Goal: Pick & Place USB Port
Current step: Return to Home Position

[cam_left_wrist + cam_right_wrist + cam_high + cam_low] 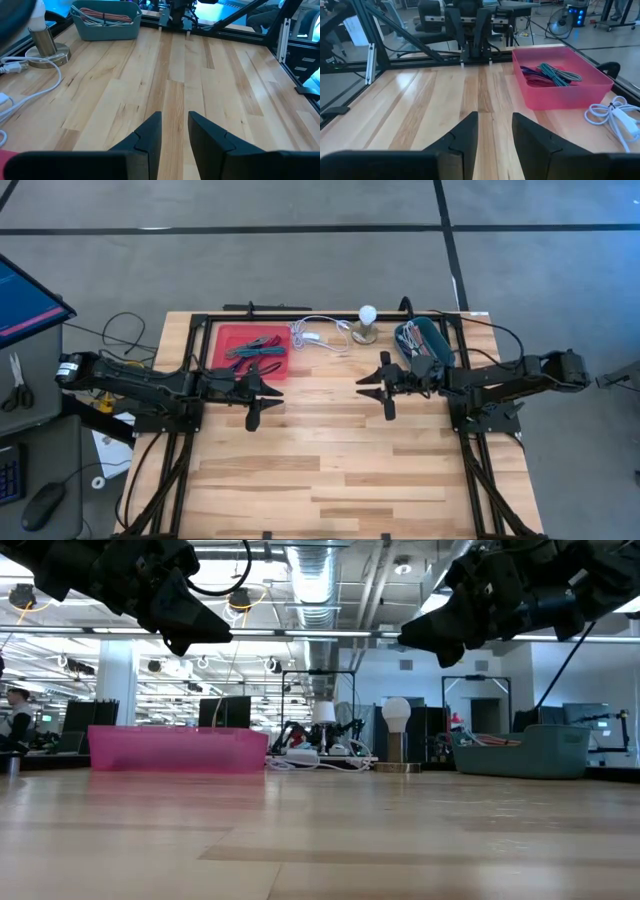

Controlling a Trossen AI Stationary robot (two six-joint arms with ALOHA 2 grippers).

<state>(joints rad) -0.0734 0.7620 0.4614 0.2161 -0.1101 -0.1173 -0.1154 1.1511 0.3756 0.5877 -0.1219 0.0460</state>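
Note:
A white block on a coiled white cord [312,337], which I take for the USB port, lies on the table at the far middle, between the red tray [222,340] and a bulb on a stand [367,325]. It also shows in the right wrist view as the white block [624,120]. My left gripper [272,392] hovers open above the bare wood beside the tray's near right corner. My right gripper [365,385] hovers open opposite it, near the teal bin [420,338]. Both grippers point at each other across the table's middle, with nothing between their fingers.
The red tray [560,95] holds coloured cables [555,75]. The teal bin [106,30] holds more cables. The bulb stand [45,42] rests on its round base at the far edge. Black frame rails border the table. Bare wood lies between and in front of the grippers.

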